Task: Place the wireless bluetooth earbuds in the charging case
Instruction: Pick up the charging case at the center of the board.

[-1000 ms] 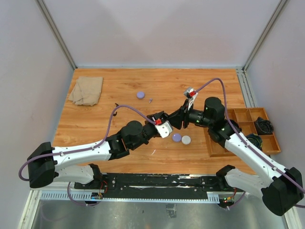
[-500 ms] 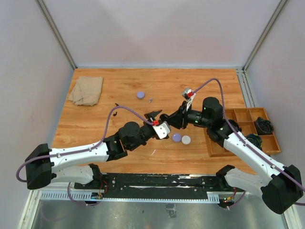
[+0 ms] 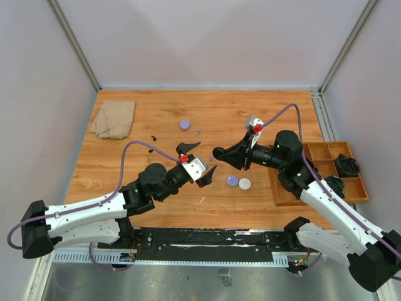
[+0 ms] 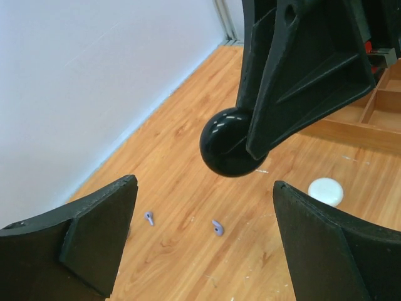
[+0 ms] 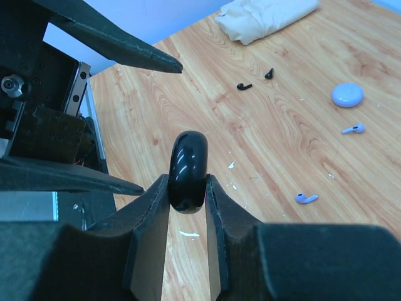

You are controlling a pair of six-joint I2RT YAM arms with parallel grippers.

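Observation:
My right gripper is shut on a glossy black round charging case, held on edge above the table; the same case hangs in the left wrist view. My left gripper stands wide open just left of it, with nothing between its fingers. Two pale purple earbuds lie on the wood below. Two black earbuds lie further off, near the cloth. One of the purple earbuds lies beside a purple case.
A purple case and a white case sit side by side near the wooden tray at the right edge. A folded beige cloth lies at the back left. White walls close in the table.
My left gripper has opened wide and drawn back to the left, away from the black case. The right gripper has kept the case and barely moved.

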